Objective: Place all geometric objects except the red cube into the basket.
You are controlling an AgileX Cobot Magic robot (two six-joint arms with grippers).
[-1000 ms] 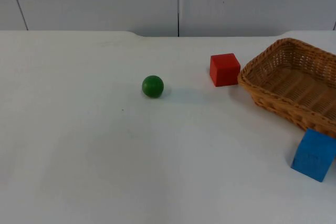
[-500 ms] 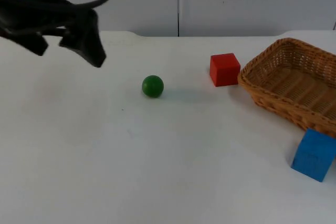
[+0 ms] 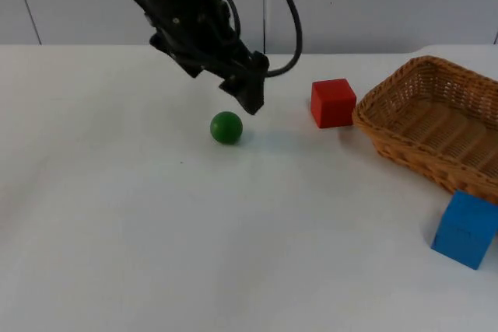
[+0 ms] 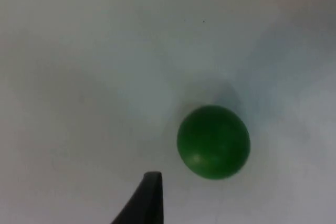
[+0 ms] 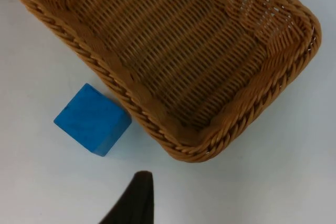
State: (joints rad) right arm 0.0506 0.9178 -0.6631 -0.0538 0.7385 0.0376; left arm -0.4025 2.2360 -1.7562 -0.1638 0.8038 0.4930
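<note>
1. Top view: the left gripper hangs just above the green ball, a little toward 1 o'clock of it, not touching. I cannot tell from here how its fingers stand. The ball lies near the middle of the white bench. The red cube sits at 3 o'clock from the ball, just beside the near-left corner of the wicker basket, whose inside holds nothing. The blue cube lies at 5 o'clock from the basket, right against its outer rim. I judge the step in hand to be the approach to the ball, with nothing in the basket yet. The next move calls for bringing the fingers down astride the ball, centred so that it does not roll off, then carrying it past the red cube, which must be left alone.

2. Left wrist view: the green ball lies on bare bench, with one dark fingertip at about 8 o'clock of it and apart from it. The spread of the fingers cannot be judged.

3. Right wrist view: the right arm waits above the basket; the blue cube lies at 8 o'clock of it, just beside the rim.

4. Surface and room: the bench is plain, smooth white and ends at a grey partition wall with a vertical seam.
</note>
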